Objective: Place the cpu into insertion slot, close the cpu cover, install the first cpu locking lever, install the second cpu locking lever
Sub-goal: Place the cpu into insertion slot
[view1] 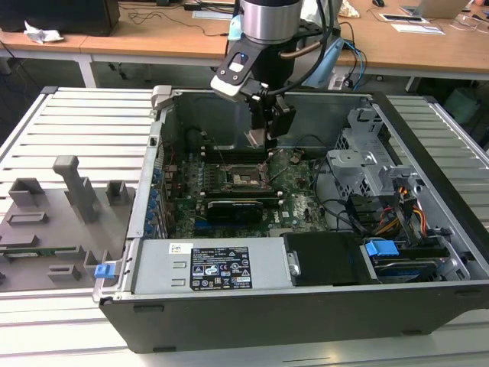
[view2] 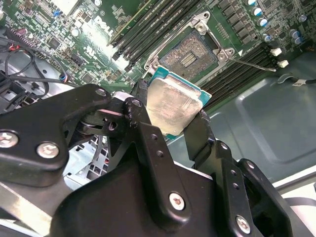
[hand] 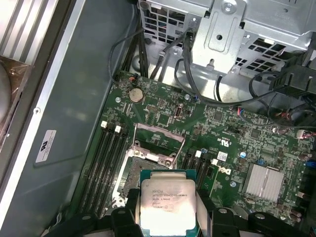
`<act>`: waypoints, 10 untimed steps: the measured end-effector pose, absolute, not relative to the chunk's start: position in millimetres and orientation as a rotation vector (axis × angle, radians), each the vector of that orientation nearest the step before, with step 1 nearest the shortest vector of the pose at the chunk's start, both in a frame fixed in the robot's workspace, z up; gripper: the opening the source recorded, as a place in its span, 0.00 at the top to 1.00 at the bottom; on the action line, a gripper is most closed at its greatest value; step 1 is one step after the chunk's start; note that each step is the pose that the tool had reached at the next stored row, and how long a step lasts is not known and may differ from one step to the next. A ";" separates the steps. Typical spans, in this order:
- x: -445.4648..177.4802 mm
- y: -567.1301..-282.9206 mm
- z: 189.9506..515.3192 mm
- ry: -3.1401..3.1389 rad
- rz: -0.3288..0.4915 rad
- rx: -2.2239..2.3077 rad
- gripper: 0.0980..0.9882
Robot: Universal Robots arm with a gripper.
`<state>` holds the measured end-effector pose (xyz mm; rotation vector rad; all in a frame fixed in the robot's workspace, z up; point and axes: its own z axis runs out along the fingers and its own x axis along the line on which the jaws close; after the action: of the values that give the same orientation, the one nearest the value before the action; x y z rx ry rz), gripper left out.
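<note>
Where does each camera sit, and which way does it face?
Exterior view: off the arm, looking down into the open computer case; the arm and gripper show.
Second wrist view: rides near the wrist, facing along the gripper at the cpu it grips.
First wrist view: also near the wrist, facing the cpu and green board; gripper shows.
Both wrist views share the cpu and insertion slot.
</note>
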<state>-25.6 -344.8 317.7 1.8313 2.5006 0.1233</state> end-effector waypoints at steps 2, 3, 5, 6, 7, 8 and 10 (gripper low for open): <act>-25.7 -344.8 317.2 2.500 0.123 1.832 0.51; -25.7 -344.8 316.9 2.500 0.123 1.833 0.51; -25.6 -344.7 316.4 2.499 0.123 1.834 0.51; -25.6 -344.8 315.1 2.497 0.123 1.835 0.51; -25.6 -344.8 312.7 2.496 0.123 1.838 0.51; -25.9 -344.7 310.3 2.495 0.123 1.839 0.51; -26.0 -344.8 308.9 2.495 0.121 1.841 0.51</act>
<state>-26.0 -344.8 308.9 1.8407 2.4953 0.1213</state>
